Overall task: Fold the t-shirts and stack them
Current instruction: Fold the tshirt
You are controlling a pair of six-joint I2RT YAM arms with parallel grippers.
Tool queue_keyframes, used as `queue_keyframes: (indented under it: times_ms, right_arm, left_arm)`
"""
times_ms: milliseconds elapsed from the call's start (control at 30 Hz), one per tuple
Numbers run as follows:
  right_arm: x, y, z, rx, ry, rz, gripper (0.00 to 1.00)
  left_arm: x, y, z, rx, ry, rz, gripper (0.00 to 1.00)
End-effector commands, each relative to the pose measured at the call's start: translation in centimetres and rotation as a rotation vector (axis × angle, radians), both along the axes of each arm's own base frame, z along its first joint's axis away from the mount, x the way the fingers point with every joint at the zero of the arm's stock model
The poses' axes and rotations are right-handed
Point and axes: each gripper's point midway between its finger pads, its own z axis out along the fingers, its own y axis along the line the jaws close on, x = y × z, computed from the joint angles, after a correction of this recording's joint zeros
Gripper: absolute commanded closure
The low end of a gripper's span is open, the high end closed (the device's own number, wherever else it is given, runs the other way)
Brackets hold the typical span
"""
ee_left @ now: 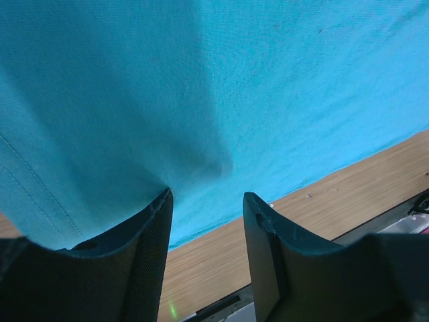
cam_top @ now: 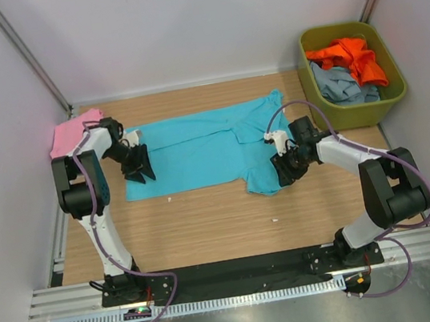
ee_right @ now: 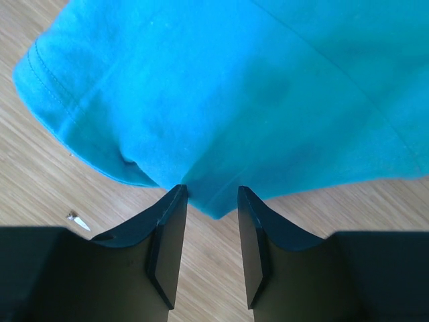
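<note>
A large turquoise t-shirt (cam_top: pixel 197 149) lies spread flat across the middle of the table. My left gripper (cam_top: pixel 137 171) is at its left end. In the left wrist view the jaws (ee_left: pixel 204 196) stand apart, and the shirt's near hem (ee_left: pixel 201 134) reaches between the tips with nothing pinched. My right gripper (cam_top: pixel 285 169) is at the right sleeve. In the right wrist view it (ee_right: pixel 211 192) is open, with a corner of the turquoise cloth (ee_right: pixel 214 121) dipping between the tips. A pink t-shirt (cam_top: pixel 73 132) lies folded at the back left.
An olive-green bin (cam_top: pixel 396 89) stands at the back right, holding an orange t-shirt (cam_top: pixel 353 55) and a grey-blue one (cam_top: pixel 339 84). White walls close in the table on three sides. A small white scrap (ee_right: pixel 78 221) lies on the wood near the right gripper.
</note>
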Motion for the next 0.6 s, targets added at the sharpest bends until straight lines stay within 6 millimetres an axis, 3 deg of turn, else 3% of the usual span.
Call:
queue_keyframes:
  times_ms: [0, 400, 500, 567]
  right_arm:
    - [1.9, 0.2, 0.7, -0.001, -0.069, -0.013, 0.58]
    - [-0.2, 0.1, -0.1, -0.030, 0.001, 0.056, 0.59]
    - [-0.2, 0.6, -0.1, -0.026, -0.001, 0.082, 0.67]
    - [0.2, 0.8, 0.1, -0.022, -0.007, 0.091, 0.78]
  left_arm:
    - [1.0, -0.3, 0.2, -0.023, -0.017, 0.012, 0.52]
    - [1.1, -0.2, 0.4, -0.020, -0.028, 0.012, 0.52]
    - [1.1, -0.2, 0.3, -0.018, -0.027, 0.014, 0.52]
    - [1.1, -0.1, 0.3, -0.015, -0.030, 0.013, 0.52]
